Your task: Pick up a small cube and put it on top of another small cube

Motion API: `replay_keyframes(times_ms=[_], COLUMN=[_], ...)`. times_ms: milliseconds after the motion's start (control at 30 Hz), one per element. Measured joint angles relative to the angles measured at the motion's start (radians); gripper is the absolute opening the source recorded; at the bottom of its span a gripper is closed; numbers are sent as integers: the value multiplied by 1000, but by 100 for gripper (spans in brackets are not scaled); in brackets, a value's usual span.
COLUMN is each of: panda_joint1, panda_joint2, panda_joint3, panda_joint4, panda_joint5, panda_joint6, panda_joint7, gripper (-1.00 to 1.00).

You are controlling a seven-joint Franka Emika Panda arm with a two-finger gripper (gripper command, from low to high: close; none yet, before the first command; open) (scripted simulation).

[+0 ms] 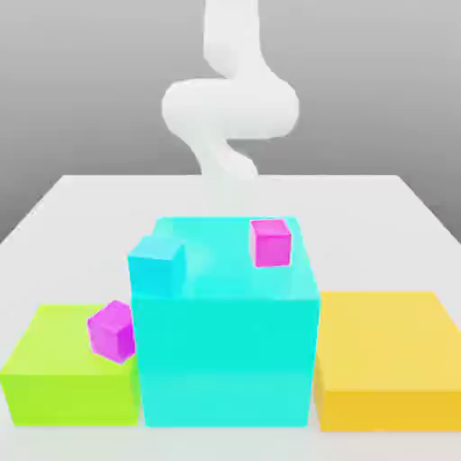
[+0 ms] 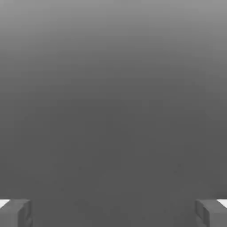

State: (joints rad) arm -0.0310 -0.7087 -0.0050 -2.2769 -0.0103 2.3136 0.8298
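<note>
Behind the big cyan block point(image 1: 225, 351), my gripper point(image 2: 113, 213) hangs wide open and empty, so I risk grabbing a magenta cube point(image 1: 271, 242) instead of a light blue one.

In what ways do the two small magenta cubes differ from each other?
The small magenta cube on the big cyan block sits higher than the small magenta cube on the lime-green block. The first stands nearly square on the cyan block's top, toward the exterior view's right; the second looks tilted, beside the cyan block's side wall, over the lime-green block. Both share colour, shape and similar size.
</note>
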Motion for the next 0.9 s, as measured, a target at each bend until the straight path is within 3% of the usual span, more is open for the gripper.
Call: replay_keyframes(times_ms=[500, 900], panda_joint1=[-150, -280], panda_joint2=[550, 988], panda_joint3=[-82, -148], panda_joint4=[139, 250], panda_joint5=[-27, 65], panda_joint6=[80, 143], panda_joint7=[153, 198], gripper=[0, 0])
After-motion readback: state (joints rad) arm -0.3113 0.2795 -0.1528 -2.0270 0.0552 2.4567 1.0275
